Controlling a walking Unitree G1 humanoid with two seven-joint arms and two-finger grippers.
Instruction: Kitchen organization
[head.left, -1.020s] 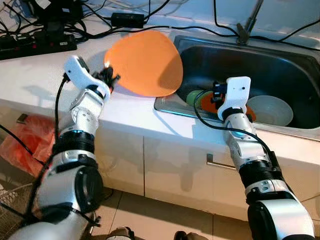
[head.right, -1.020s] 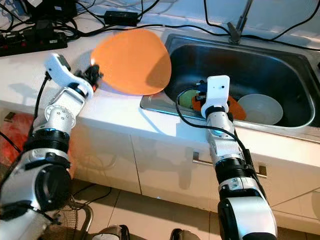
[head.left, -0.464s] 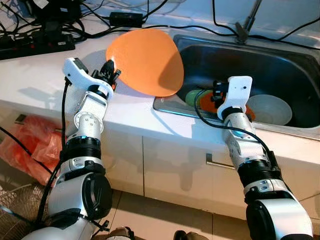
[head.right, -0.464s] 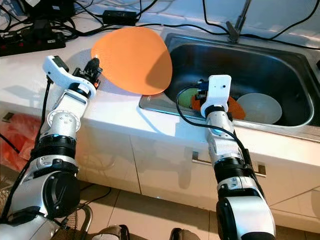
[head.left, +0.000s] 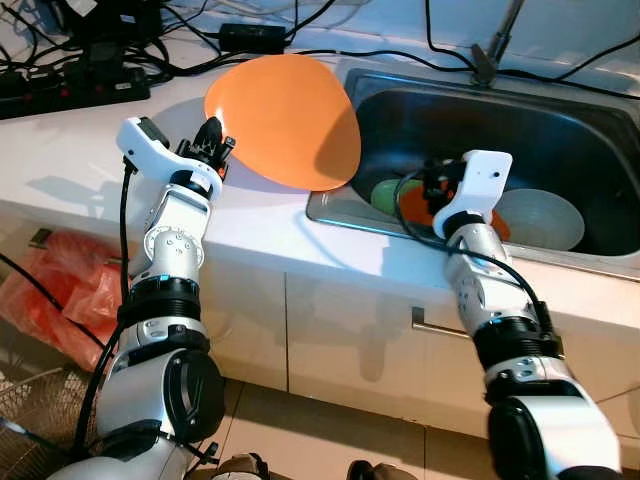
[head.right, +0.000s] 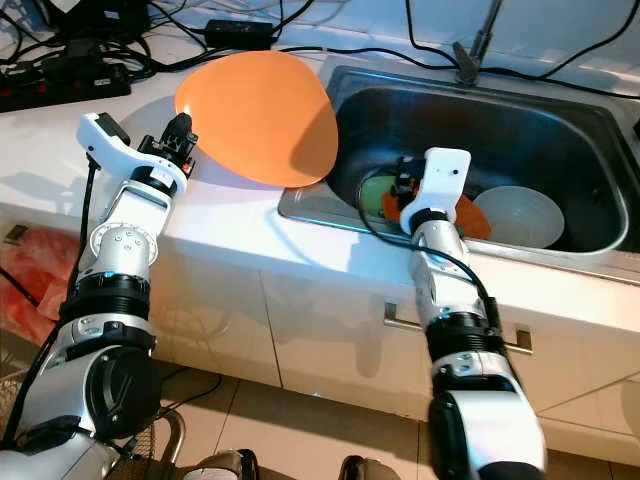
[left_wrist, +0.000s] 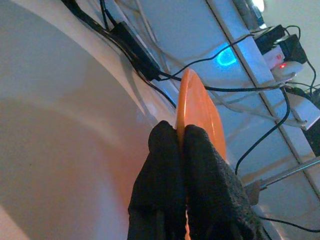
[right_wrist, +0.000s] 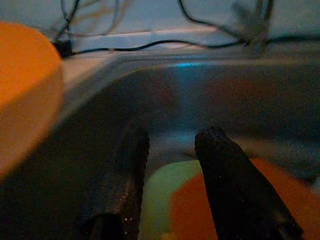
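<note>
My left gripper (head.left: 216, 140) is shut on the near left rim of a large orange plate (head.left: 285, 118), holding it tilted above the white counter (head.left: 70, 150) beside the sink (head.left: 600, 258). The left wrist view shows both black fingers (left_wrist: 167, 170) pinching the plate's thin edge (left_wrist: 192, 107). My right gripper (head.left: 432, 182) is open at the sink's near left, over a green dish (head.left: 385, 192) and an orange dish (head.left: 418, 205) lying in the basin. In the right wrist view its fingers (right_wrist: 222, 185) stand apart above the green dish (right_wrist: 160, 190). A white bowl (head.left: 540, 218) sits further right.
A black power strip (head.left: 75, 85), an adapter (head.left: 250, 38) and several cables lie along the back of the counter. The faucet (head.left: 497, 45) stands behind the sink. Red bags (head.left: 45, 290) lie on the floor at the left, below the white cabinet fronts (head.left: 340, 330).
My left gripper has lifted the orange plate and turned it more upright, shifting it slightly left. The right gripper has turned slightly in place over the sink dishes.
</note>
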